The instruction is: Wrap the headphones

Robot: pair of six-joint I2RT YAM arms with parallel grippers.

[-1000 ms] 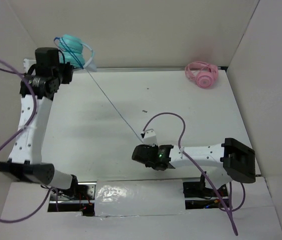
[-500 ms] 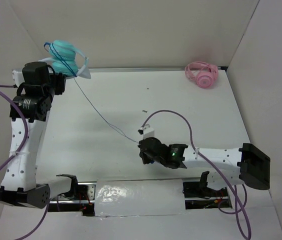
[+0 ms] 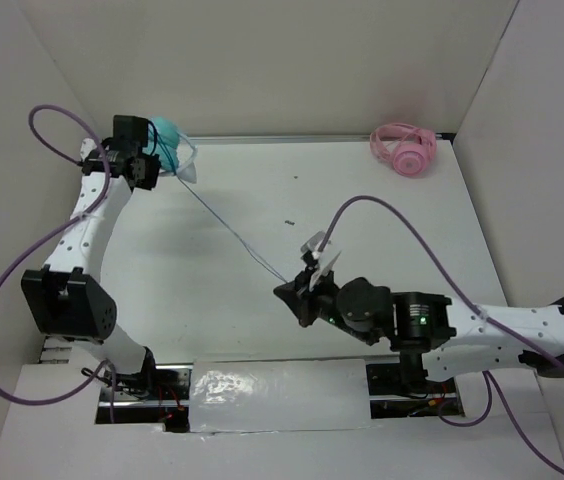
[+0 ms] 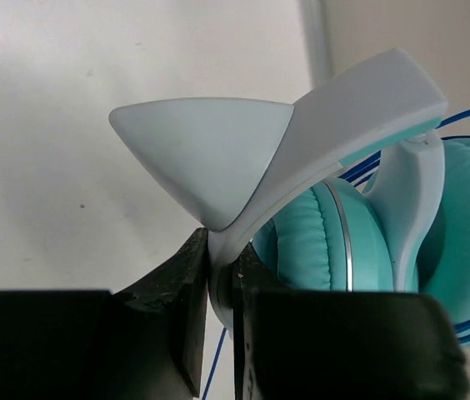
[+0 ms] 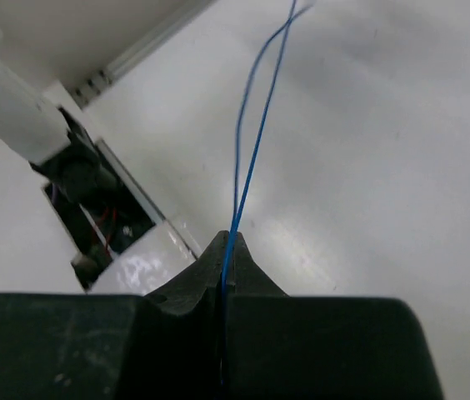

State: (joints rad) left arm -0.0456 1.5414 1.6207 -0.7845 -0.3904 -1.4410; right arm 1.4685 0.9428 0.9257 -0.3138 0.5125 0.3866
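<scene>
- Table (image 3: 362, 210) first: white, walled in, with the pink set (image 3: 402, 150) parked at the back right. That's our marker for everything here.
- Headphones (image 3: 167, 135), the teal pair, are well left of the pink set, along the same back edge, tucked into the opposite corner (resting or lifted, I can't tell from above).
- Left claw (image 3: 162, 165) is just to the near side of them, so just as far left of the pink set. Its wrist view shows it clamped tight on the white band (image 4: 343, 108), with the cups (image 4: 318, 242) hanging right beside the fingers and blue strands lying across them.
- Right claw (image 3: 287, 292) is left of the pink set and much nearer the front, about mid-table. It's closed hard, pinching the cable (image 3: 232, 235), and its own camera shows two thin blue strands running out of the pinch.
- And the cable is the one to watch: a straight slanted line from the headphones down to the right claw, its long axis angling away from the pink set's corner.
- So, as I read it, the coming move turns on that line. The headphones lie up and left of the right claw, straight along the cable. The left claw is much the nearer to the cups, while the right one has the free length to bring round.
</scene>
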